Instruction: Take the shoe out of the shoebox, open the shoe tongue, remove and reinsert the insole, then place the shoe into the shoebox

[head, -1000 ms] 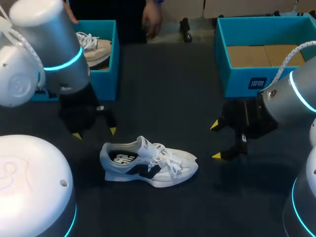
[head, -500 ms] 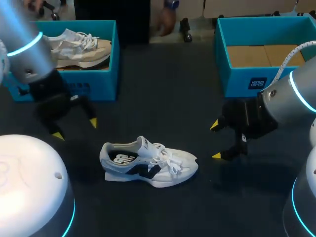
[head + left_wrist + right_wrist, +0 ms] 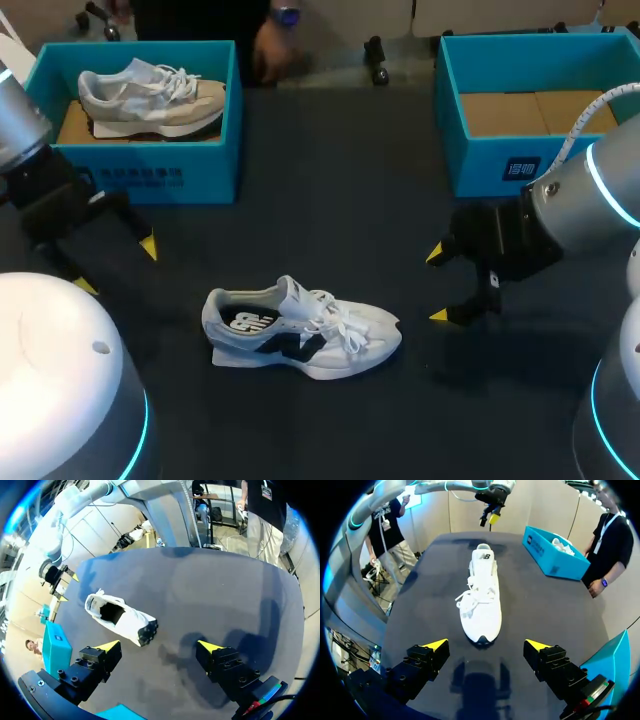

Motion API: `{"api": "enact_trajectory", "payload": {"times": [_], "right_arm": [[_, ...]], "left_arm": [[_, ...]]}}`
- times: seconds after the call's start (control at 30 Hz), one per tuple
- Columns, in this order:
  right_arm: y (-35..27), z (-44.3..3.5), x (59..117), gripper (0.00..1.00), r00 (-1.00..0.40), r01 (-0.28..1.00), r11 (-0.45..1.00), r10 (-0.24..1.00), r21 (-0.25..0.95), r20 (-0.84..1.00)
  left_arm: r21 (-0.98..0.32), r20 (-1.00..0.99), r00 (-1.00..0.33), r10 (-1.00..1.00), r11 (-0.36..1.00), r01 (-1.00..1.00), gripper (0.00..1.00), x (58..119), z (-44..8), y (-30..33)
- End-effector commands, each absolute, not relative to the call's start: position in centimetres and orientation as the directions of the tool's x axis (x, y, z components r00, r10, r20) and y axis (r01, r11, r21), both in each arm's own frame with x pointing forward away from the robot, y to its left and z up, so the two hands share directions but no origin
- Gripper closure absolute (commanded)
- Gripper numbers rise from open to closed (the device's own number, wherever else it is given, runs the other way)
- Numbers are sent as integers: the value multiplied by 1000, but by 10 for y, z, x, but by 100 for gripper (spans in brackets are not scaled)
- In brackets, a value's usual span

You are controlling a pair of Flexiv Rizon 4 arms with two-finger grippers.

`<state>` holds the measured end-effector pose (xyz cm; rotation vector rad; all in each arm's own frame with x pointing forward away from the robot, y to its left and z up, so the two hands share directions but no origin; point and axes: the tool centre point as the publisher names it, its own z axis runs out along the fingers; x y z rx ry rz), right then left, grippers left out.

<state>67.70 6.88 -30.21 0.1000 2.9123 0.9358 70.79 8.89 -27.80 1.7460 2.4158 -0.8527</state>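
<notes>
White sneaker [image 3: 300,330] upright at the middle of the table [image 3: 330,200]; long axis left–right, toe right. Right gripper [image 3: 437,285] near the toe, fingers spread, empty. Left gripper [image 3: 117,266] spread, left of the heel. Left shoebox [image 3: 215,150] and right shoebox [image 3: 500,160] far, well apart from it.

A dark, matte table [image 3: 330,180] fills nearly the whole head view, from the lower edge up to its far edge near the top of the frame. Its surface is plain and even. Faint, soft shadows lie at lower right.
</notes>
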Motion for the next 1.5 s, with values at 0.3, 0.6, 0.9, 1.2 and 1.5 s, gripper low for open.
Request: {"api": "enact_trajectory", "payload": {"times": [0.3,0.6,0.9,1.2,1.5], "right_arm": [[68,-302,675,0,-994,36,811,88,584,-60],[68,-302,675,0,-994,36,811,88,584,-60],[68,-302,675,0,-994,36,811,88,584,-60],[68,-302,675,0,-994,36,811,88,584,-60],[68,-302,675,0,-994,36,811,88,584,-60]], "left_arm": [[-424,-304,-386,871,239,874,0,711,-281,92],[-629,-143,-675,723,460,627,0,699,-290,102],[-775,-30,-869,495,538,332,0,700,-294,99],[-846,48,-944,326,516,135,0,697,-307,101],[-894,90,-973,211,447,14,0,697,-326,98]]}}
